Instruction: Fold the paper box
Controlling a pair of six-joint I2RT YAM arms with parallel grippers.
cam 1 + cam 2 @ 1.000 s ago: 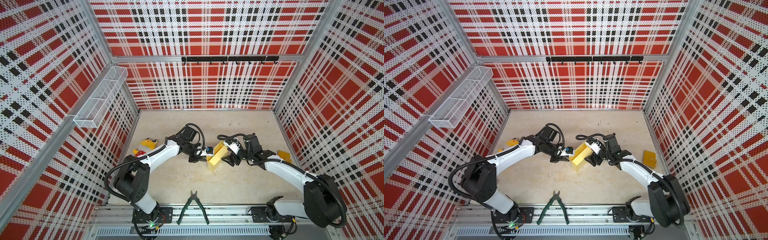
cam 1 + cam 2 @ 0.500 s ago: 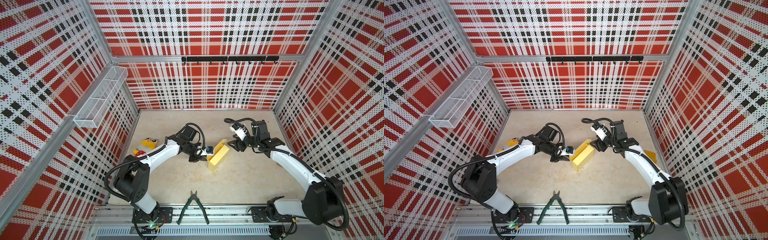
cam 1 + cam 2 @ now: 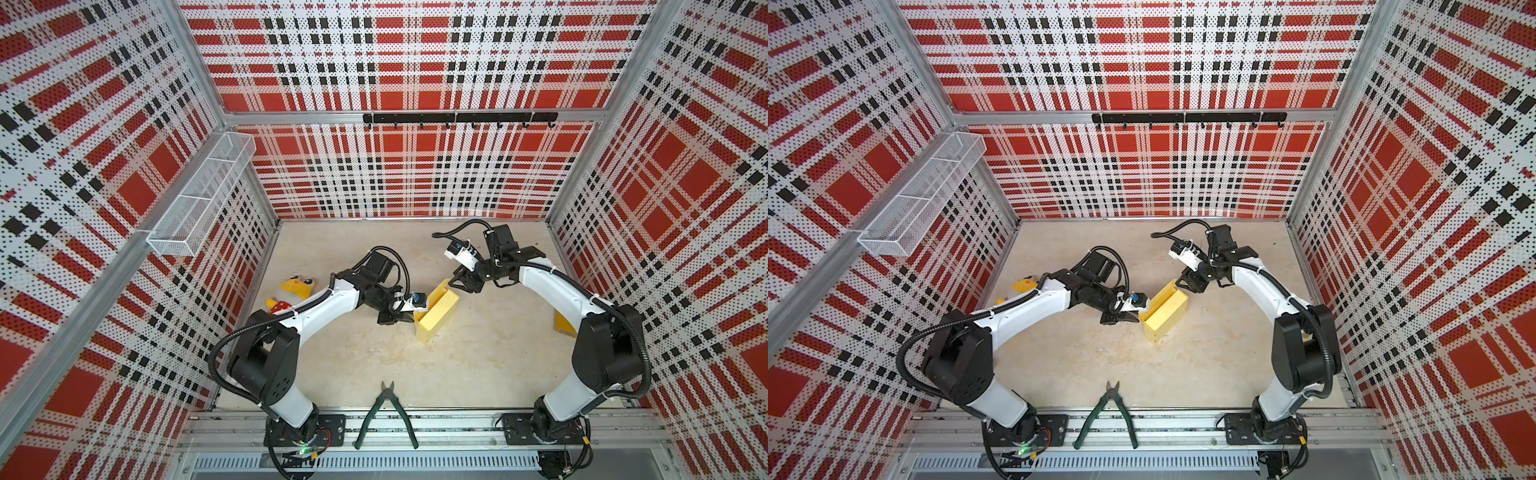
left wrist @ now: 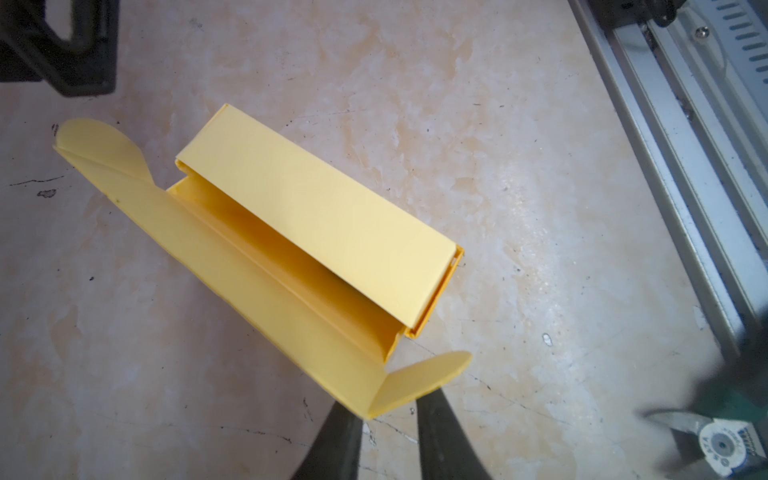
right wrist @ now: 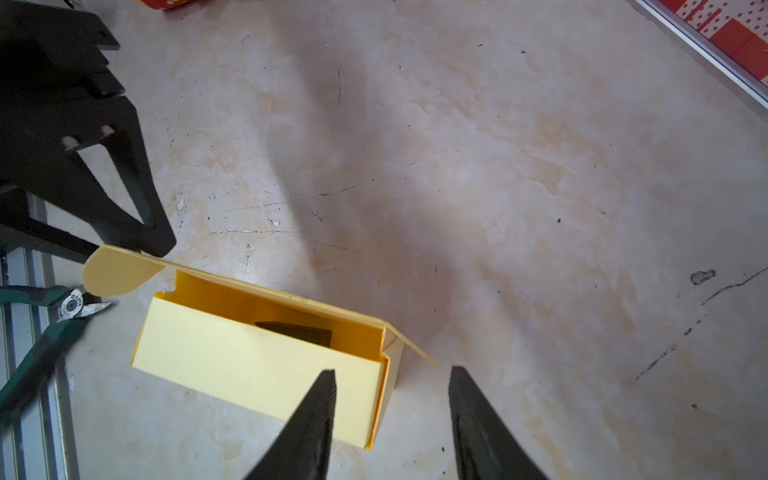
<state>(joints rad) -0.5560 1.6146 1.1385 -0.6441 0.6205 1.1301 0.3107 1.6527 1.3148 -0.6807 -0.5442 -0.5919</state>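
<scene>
The box [image 3: 437, 311] lies near the middle of the worktop [image 3: 361, 365], its long axis slanting from near-left to far-right. Its walls stand and the top is open. The lid [image 4: 249, 286] rises along the left long side, with a round ear flap at each end. A paler panel [image 4: 316, 216] runs along the right long side.

The left end effector [image 3: 409, 320] is at the box's near-left corner. Its jaws are nearly together, with the lid's near corner and ear flap [image 4: 419, 378] caught between them. In the right wrist view one fingertip [image 5: 158, 241] touches the fold there.

The right end effector [image 5: 392, 370] hangs over the box's far end. Its jaws are parted by a clear gap and have nothing between them. Whether it touches the card I cannot tell.

Farther out, a toy [image 3: 293, 291] lies to the left, beside the left arm and close to the left wall. Green-handled cutters [image 3: 386, 409] sit at the near edge, their handles reaching over the metal rail [image 3: 457, 424]. A flat orange-yellow piece [image 3: 563, 326] lies at the right, partly hidden behind the right arm. A wire basket [image 3: 199, 199] hangs on the left wall, and a black hook bar [image 3: 459, 118] runs along the far wall.
</scene>
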